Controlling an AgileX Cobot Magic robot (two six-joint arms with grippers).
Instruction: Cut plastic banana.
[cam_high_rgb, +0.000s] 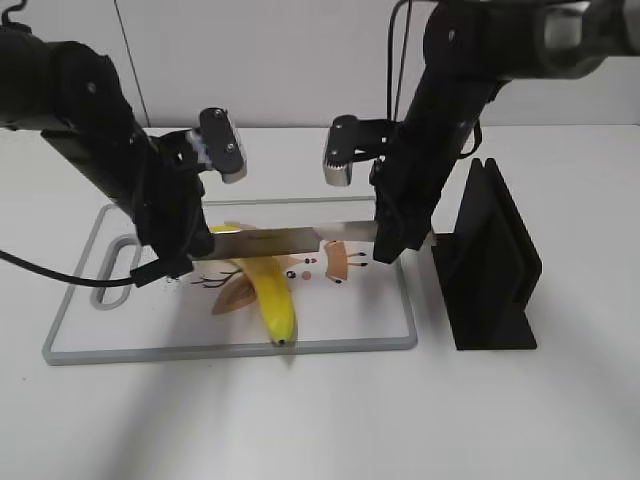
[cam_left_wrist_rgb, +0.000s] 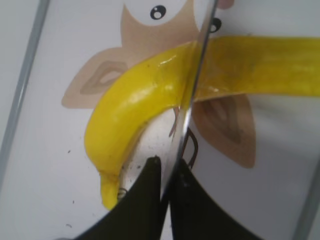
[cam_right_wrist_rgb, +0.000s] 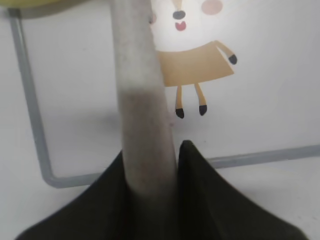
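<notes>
Your exterior view faces the cutting board (cam_high_rgb: 70, 345) from its front edge, angled downward. Both wrist views look down closely, sharing its printed surface.

No readable text, labels or numbers

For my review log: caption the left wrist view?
Knife blade pressed across plastic banana on cartoon-printed cutting board.

Two bulky black arms (cam_high_rgb: 90, 120) carry black cables and silver-grey wrist cameras (cam_high_rgb: 222, 145).
</notes>
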